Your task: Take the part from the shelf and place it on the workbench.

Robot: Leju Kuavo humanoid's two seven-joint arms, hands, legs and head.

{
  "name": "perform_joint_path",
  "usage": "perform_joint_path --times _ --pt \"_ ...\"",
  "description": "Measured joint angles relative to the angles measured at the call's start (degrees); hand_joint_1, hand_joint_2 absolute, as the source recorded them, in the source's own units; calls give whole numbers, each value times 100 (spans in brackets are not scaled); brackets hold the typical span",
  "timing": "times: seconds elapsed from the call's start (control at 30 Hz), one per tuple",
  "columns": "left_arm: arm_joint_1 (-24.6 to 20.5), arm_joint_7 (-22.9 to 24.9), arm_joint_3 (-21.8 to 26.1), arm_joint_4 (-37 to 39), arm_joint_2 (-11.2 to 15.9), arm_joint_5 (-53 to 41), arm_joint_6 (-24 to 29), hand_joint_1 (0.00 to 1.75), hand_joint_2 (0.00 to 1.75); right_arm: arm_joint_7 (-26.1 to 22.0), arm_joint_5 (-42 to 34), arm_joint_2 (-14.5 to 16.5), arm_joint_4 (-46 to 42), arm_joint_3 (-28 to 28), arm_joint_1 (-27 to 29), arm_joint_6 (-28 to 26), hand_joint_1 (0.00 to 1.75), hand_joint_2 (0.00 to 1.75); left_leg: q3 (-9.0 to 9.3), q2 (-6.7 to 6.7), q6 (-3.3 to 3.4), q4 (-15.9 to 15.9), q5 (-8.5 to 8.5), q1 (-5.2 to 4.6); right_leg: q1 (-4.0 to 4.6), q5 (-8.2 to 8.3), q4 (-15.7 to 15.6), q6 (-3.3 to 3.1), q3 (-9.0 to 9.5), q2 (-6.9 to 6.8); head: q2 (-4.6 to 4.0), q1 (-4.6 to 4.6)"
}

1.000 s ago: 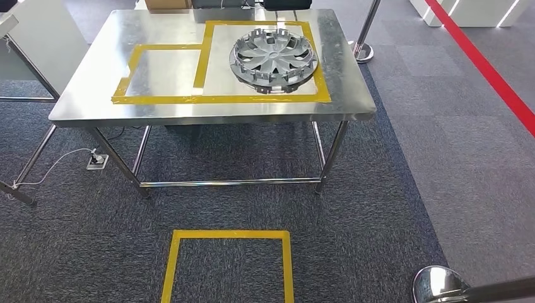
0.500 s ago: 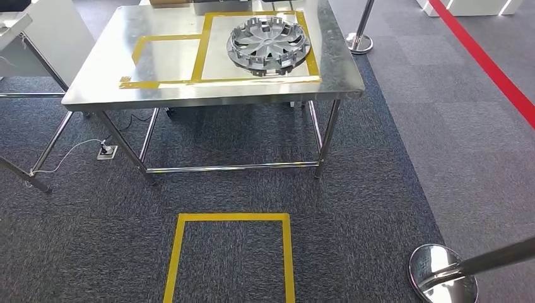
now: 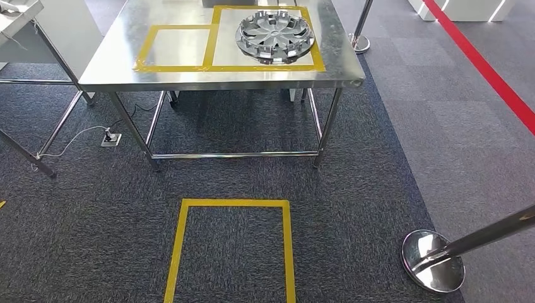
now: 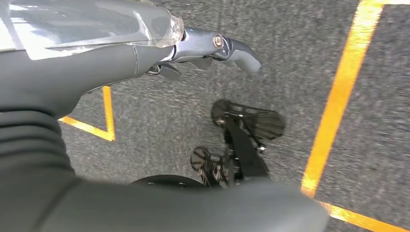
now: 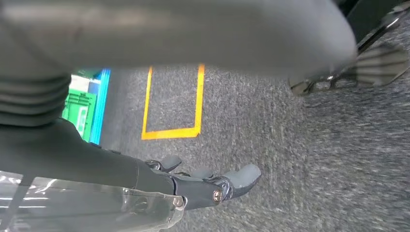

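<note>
The part, a silver hubcap (image 3: 274, 36), lies flat on the steel workbench (image 3: 221, 77), inside the larger of two yellow taped boxes at the bench's far right. Both my arms hang at my sides. My left hand (image 4: 212, 48) is over the dark carpet with its thumb out and nothing in it. My right hand (image 5: 208, 183) also hangs over the carpet, fingers loosely apart and empty.
A yellow taped rectangle (image 3: 183, 252) marks the carpet in front of the bench. A chrome stanchion base (image 3: 433, 260) stands at the near right, another stanchion (image 3: 360, 43) beyond the bench. A second table (image 3: 19, 12) is at the far left. A green crate (image 5: 80, 108) is behind a blue edge.
The whole picture has shifted: the camera has moved back from the bench, which now sits higher and smaller. The hubcap stays in its taped box.
</note>
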Motion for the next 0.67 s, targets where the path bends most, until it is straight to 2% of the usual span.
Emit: perform_joint_path --times 0.03,0.07,0.1,0.13,0.17,0.23,0.3,0.37,0.5,0.67 --pt "-4 19 0 1 2 -1 3 0 175 15 3 4 0 -28 -13 -1 0 175 -29 1 -23 11 35 -10 2 28 -511 -21 370 5 0 1" --pt "-9 31 0 1 3 -1 7 0 175 22 5 9 0 -53 -30 -1 0 175 -48 4 -52 23 72 -22 5 -13 -965 -46 665 11 0 -3" --pt "-15 35 0 1 5 -2 11 0 175 26 7 14 0 -74 -47 1 0 175 -65 8 -82 34 105 -33 10 -76 -1286 -71 847 19 0 -7" --pt "-19 39 0 0 13 -3 15 0 175 30 7 22 0 -90 -56 3 0 175 -96 10 -82 48 111 -45 13 -125 -1452 -92 915 24 0 -9" --pt "-21 43 0 -1 20 -3 18 0 175 38 10 30 0 -102 -56 4 0 175 -111 9 -62 55 115 -47 17 -141 -1477 -112 896 25 0 -14" --pt "-17 53 0 -1 31 5 3 0 175 58 25 42 0 -118 -40 -5 0 175 -132 -2 20 61 111 -44 30 -132 -1466 -147 866 19 0 -12" --pt "-14 68 -14 -1 32 59 -30 0 175 68 41 43 -1 -130 -34 -42 0 175 -140 -16 44 54 167 -31 56 -112 -1444 -189 848 12 0 -13" --pt "-3 103 -115 -7 44 187 -46 0 175 56 -8 43 -3 -98 -32 -79 0 175 -145 -25 7 45 219 -14 77 -96 -1428 -215 832 7 0 -13" --pt "60 208 -536 -37 71 566 1 0 175 -8 -311 32 -23 89 1 -91 0 175 -162 -27 -117 38 274 6 95 -86 -1395 -232 794 -1 0 -13" --pt "144 325 -1107 -95 95 1041 62 0 175 -88 -715 18 -76 392 75 -96 0 175 -188 -28 -142 38 283 6 95 -86 -1390 -233 771 -5 0 -11"
